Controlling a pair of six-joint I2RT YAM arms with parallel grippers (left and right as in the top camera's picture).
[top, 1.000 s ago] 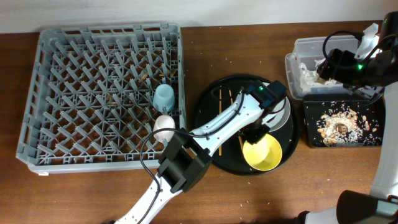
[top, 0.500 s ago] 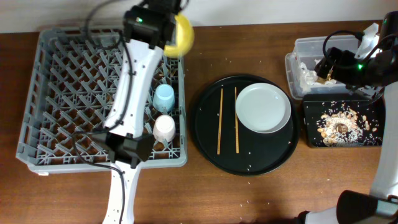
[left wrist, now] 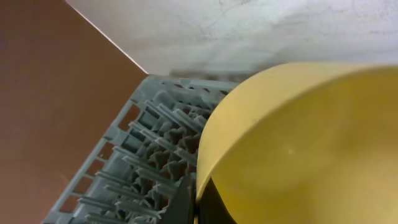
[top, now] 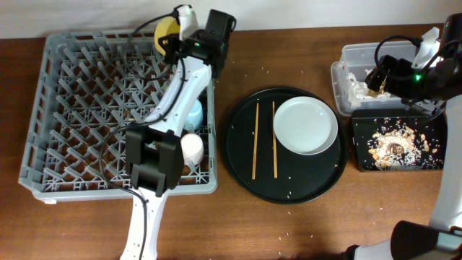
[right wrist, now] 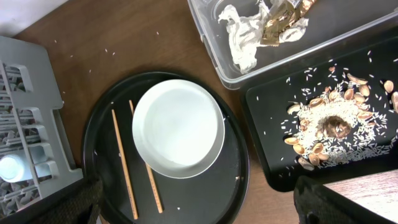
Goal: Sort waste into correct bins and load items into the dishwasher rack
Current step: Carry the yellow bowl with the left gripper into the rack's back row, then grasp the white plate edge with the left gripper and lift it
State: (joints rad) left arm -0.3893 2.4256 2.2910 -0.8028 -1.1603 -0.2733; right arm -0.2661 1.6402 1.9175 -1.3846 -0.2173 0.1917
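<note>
My left gripper [top: 175,34] is shut on the rim of the yellow bowl [top: 166,30] and holds it tilted over the far edge of the grey dishwasher rack [top: 72,108]. In the left wrist view the bowl [left wrist: 298,143] fills the right side, with the gripper [left wrist: 196,208] on its rim. A blue cup [top: 191,112] and a white cup [top: 191,148] stand in the rack's right side. The pale plate [top: 305,125] and two chopsticks [top: 255,141] lie on the round black tray [top: 285,184]. My right gripper [top: 380,72] is open and empty above the clear tub [top: 361,54].
The clear tub [right wrist: 217,56] holds the white napkin [right wrist: 239,37] and the gold-brown wrapper [right wrist: 283,25]. The black rectangular tray [right wrist: 267,168] holds rice and brown scraps [right wrist: 329,127]. Loose rice grains dot the table and the round tray.
My left arm has lifted the yellow bowl off the round black tray and carried it to the rack's far edge, then a little left. The right arm has not moved.
</note>
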